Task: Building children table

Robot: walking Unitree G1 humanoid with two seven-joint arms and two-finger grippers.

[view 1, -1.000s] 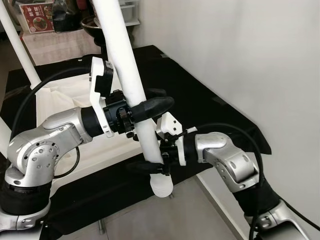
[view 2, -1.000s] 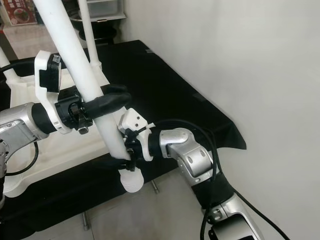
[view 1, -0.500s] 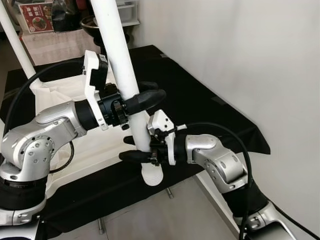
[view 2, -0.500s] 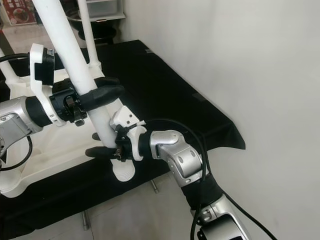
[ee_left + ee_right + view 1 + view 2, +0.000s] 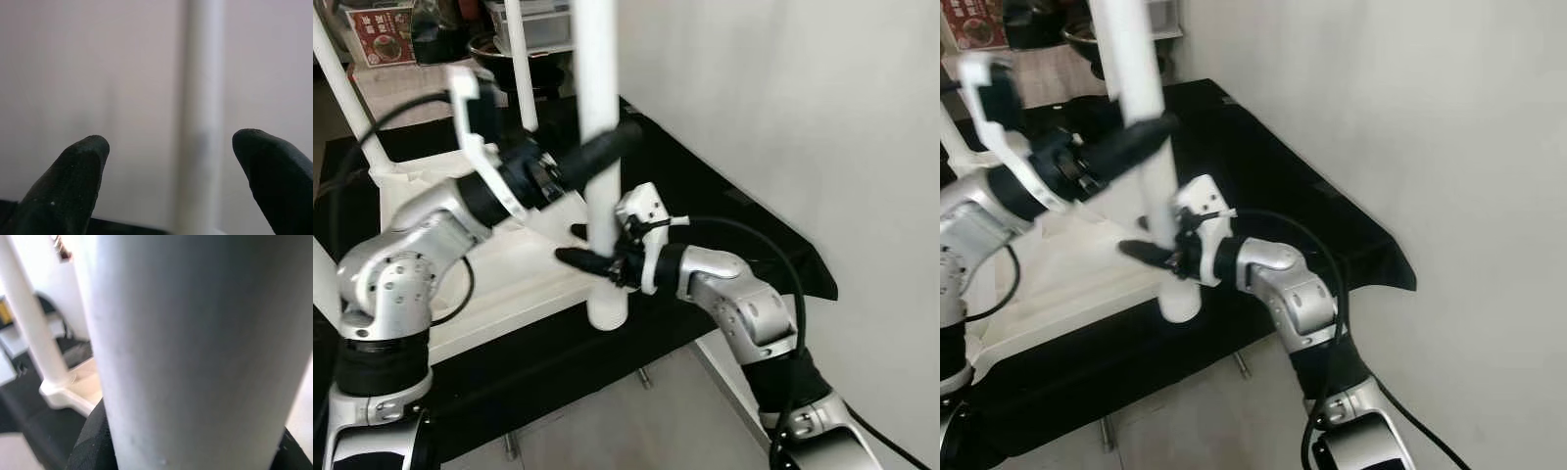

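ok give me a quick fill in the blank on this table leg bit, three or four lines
1. The table leg held by the robot is coloured ____.
2. The right gripper clamps the leg ____ the left gripper.
3. The upturned tabletop lies on a ____ cloth.
4. Another leg already stands ____ on the tabletop.

Missing words: white; below; black; upright
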